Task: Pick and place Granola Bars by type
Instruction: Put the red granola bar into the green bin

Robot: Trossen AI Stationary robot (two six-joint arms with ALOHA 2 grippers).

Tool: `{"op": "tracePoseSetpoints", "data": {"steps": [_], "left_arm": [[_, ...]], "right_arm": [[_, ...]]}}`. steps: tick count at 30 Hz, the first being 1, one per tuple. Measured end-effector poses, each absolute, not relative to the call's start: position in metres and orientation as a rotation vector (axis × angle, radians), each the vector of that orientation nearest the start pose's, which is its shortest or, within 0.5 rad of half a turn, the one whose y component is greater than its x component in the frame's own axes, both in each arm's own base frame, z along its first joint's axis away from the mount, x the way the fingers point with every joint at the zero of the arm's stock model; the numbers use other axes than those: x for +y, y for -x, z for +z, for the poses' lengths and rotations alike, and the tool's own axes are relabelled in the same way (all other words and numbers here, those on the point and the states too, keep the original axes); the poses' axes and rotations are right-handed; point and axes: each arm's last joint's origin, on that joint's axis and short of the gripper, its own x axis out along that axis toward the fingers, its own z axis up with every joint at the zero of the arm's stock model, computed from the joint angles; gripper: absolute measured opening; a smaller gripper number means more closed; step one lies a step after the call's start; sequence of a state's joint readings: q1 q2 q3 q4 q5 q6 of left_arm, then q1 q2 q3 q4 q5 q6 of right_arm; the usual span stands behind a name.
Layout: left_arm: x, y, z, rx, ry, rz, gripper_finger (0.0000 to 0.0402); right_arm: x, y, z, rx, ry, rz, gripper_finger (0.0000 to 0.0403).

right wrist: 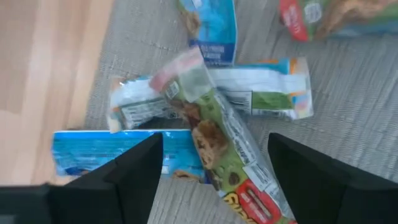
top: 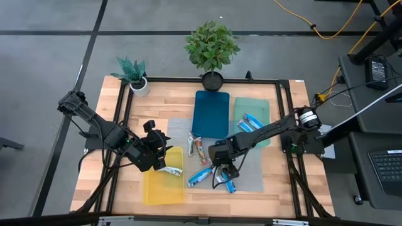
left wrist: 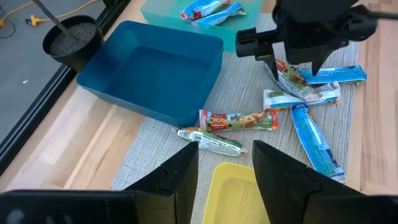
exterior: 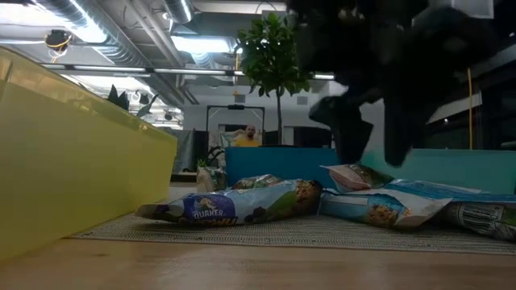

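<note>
Several wrapped bars lie on the grey mat (top: 251, 172). A heap of blue and white ones (top: 217, 177) sits under my right gripper (top: 224, 168). That gripper is open, pointing down, a finger on either side of a green-and-red bar (right wrist: 214, 140) that lies slanted across the heap (left wrist: 292, 78). A red-green bar (left wrist: 239, 119) and a white-green bar (left wrist: 211, 142) lie flat near the blue tray (top: 210, 113). My left gripper (top: 158, 154) hovers open over the yellow tray (top: 157, 191), where a pale bar (top: 169, 170) lies. Two blue bars (top: 251, 122) rest in the teal tray (top: 264, 103).
Two potted plants (top: 212, 47) (top: 134, 74) stand at the table's far edge. The table's black frame rails (top: 129, 107) run along both sides. In the low view the yellow tray's wall (exterior: 72, 177) fills the left, and a person (exterior: 246, 135) shows far behind.
</note>
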State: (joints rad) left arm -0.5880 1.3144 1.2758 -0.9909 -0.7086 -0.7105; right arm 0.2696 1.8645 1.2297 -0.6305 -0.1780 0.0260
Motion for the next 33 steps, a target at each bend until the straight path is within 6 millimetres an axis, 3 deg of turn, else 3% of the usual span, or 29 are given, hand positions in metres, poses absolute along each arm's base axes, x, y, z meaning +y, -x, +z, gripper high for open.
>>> {"op": "tracePoseSetpoints", "data": {"steps": [6,23,27,33], "left_arm": [[-0.121,-0.215,0.332,0.719,0.049,0.382,0.0143],[-0.121,-0.216,0.332,0.719,0.049,0.384,0.0143],[-0.121,-0.216,0.332,0.719,0.049,0.384,0.0143],[-0.121,-0.216,0.333,0.718,0.05,0.384,0.0143]], "right_arm": [[0.1,-0.345,0.161,1.234,0.03,0.333,0.0286],[0.099,-0.337,0.144,1.234,-0.033,0.338,0.0208],[0.099,-0.338,0.145,1.226,-0.033,0.34,0.0169],[0.099,-0.338,0.145,1.226,-0.045,0.333,0.0077]]}}
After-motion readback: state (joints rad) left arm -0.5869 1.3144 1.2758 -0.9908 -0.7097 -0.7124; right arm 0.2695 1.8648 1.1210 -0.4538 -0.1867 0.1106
